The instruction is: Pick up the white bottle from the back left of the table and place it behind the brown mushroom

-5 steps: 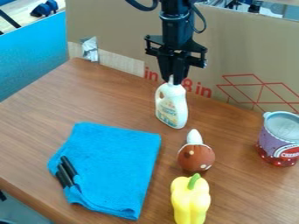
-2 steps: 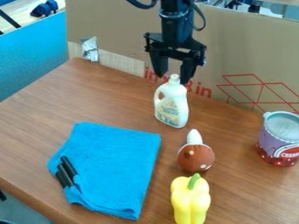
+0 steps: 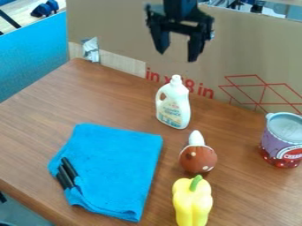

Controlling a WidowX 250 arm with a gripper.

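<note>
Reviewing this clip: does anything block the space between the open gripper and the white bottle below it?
Nothing visible stands between the gripper and the bottle; the gripper hangs open above its cap.

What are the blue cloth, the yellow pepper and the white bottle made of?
The blue cloth looks like soft, fuzzy fabric, because its surface is fluffy and it lies in floppy folds. The yellow pepper has smooth, shiny skin, perhaps toy plastic. The white bottle seems to be smooth, hard plastic, with its handle shaped right in.

Table (image 3: 100, 101) (wood-grained), cloth (image 3: 118, 165), bottle (image 3: 173, 106), pepper (image 3: 192, 201), can (image 3: 283, 140)
</note>
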